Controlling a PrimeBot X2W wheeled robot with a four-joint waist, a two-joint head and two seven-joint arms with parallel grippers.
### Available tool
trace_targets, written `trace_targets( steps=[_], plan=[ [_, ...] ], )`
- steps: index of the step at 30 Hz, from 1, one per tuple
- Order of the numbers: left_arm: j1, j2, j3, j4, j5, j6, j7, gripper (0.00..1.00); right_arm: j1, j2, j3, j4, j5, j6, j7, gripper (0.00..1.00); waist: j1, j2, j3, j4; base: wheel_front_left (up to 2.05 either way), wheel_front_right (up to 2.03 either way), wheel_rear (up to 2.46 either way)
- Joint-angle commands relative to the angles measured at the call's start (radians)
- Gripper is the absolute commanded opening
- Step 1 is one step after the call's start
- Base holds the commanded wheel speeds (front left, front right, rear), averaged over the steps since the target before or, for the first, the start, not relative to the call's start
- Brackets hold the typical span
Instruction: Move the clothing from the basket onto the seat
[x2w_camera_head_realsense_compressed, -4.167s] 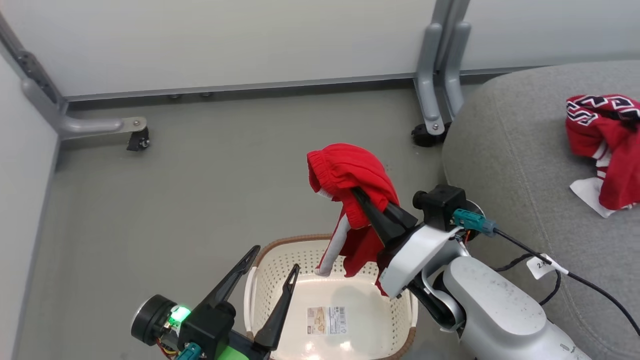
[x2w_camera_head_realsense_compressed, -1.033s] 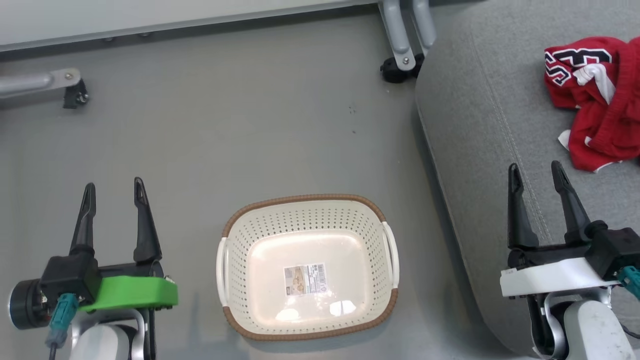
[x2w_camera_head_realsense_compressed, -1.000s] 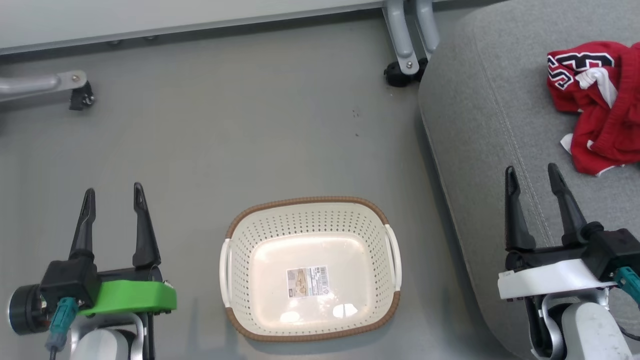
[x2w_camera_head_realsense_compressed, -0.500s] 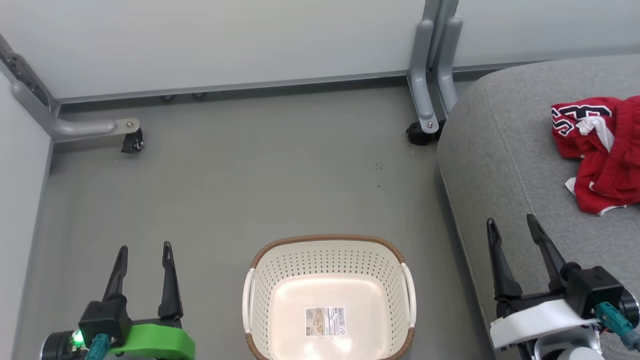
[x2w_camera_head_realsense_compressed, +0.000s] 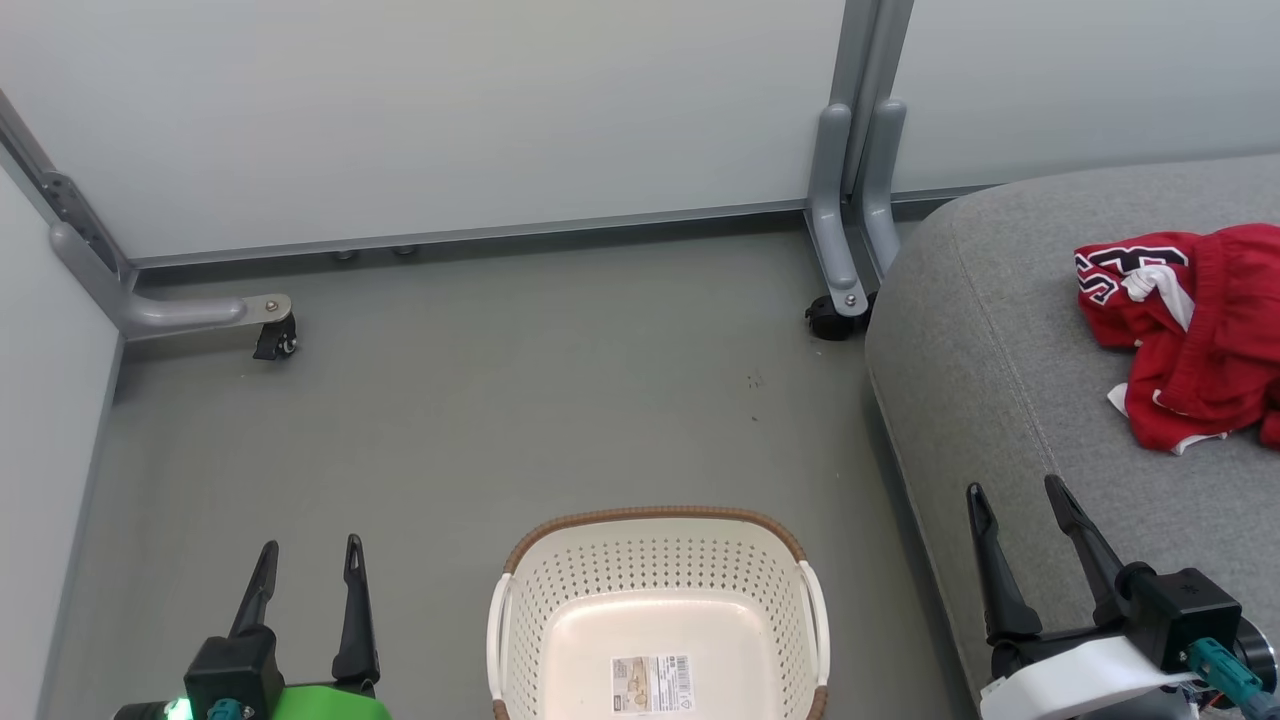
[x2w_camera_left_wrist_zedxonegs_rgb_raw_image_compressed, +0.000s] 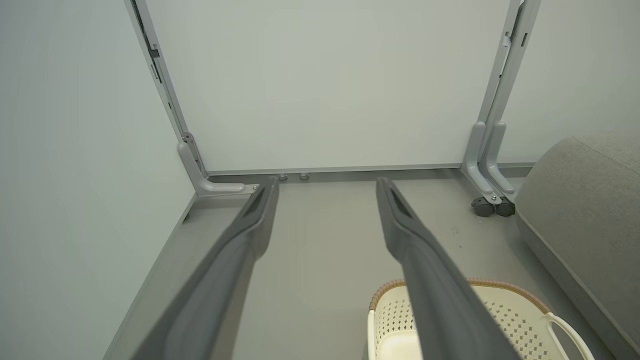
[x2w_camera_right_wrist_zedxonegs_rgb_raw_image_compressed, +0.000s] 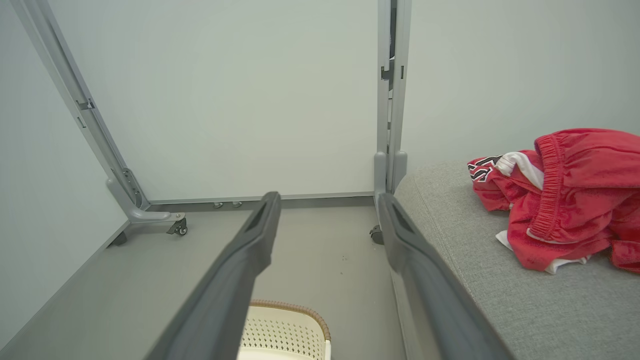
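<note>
The red clothing lies in a crumpled heap on the grey seat at the right; the heap of clothing shows black-and-white lettering and white trim. The cream basket stands on the floor at the bottom centre, with nothing but a label sticker on its bottom. My left gripper hovers open over the floor left of the basket. My right gripper is open over the seat's near edge, right of the basket, apart from the clothing. A corner of the basket and the seat appear in the left wrist view.
Pale partition panels close off the back and left. Their grey metal feet with castors stand on the floor at the back left and beside the seat's corner. Grey floor stretches between the basket and the panels.
The head camera has tilted up, so the whole picture slid down. Earlier my right gripper held a red garment over the basket; that garment now lies on the seat, and both grippers stand open.
</note>
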Motion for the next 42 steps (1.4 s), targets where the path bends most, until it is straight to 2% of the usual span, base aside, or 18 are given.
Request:
trace_targets(
  steps=[1,21,22,25,42],
  plan=[
    [0.015,-0.004,0.005,0.007,0.013,-0.005,-0.003,1.0,0.011,-0.002,-0.001,-0.007,0.006,0.0,0.001,1.0,0.0001,0.0,-0.001,0.002,0.0,0.0,0.0],
    [0.003,-0.03,0.036,0.034,0.042,-0.033,-0.003,1.0,0.02,-0.002,-0.011,-0.016,0.022,0.0,0.006,1.0,0.0001,0.0,-0.007,0.013,0.0,0.0,0.0],
    [0.003,-0.03,0.033,0.033,0.039,-0.031,0.0,0.0,0.008,0.0,-0.01,-0.011,0.019,0.0,0.006,0.0,0.0001,0.0,-0.007,0.013,0.0,0.0,0.0],
    [-0.009,-0.031,0.044,0.053,0.015,-0.033,0.014,0.0,0.013,0.001,-0.002,-0.003,0.043,0.0,0.004,0.0,0.0001,0.0,-0.006,0.013,0.0,0.0,0.0],
    [-0.043,-0.037,0.071,0.044,-0.317,-0.059,0.094,0.0,-0.057,-0.022,-0.007,0.075,0.394,0.0,0.041,0.0,0.0001,0.0,-0.004,0.014,0.0,0.0,0.0]
  ],
)
